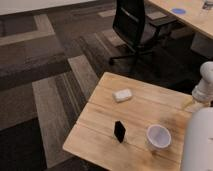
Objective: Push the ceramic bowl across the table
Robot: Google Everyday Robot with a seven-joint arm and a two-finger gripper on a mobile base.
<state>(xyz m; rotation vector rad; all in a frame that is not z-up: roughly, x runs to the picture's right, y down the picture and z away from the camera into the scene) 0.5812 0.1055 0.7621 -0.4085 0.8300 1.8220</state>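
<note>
The arm is occupying the right edge of the table (pixel 135 107), hiding the ceramic bowl, so a good push is needing low, steady contact, steering clear of the white cup (pixel 158 137).

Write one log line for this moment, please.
gripper: low over table, right edge | ceramic bowl: not visible | white cup: upright, front
</note>
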